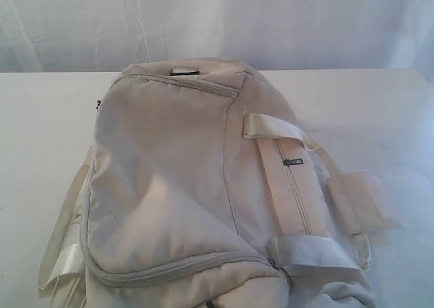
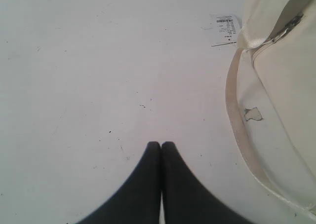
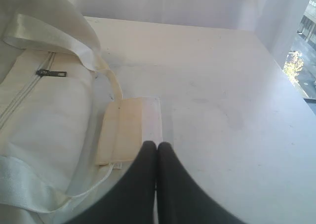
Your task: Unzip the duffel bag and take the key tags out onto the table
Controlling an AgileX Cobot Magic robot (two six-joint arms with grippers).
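Left gripper [image 2: 161, 145] and right gripper [image 3: 157, 145] closed, empty, beside zipped duffel bag [image 1: 169, 186]; best open right, pinch dark zipper pull [image 3: 51, 73] squarely.

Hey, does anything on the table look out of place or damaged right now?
A barcoded paper slip lies loose on the table beside the duffel bag, and a small chipped-looking patch marks the tabletop between the bag and its strap. The bag itself looks intact, with its visible zippers closed.
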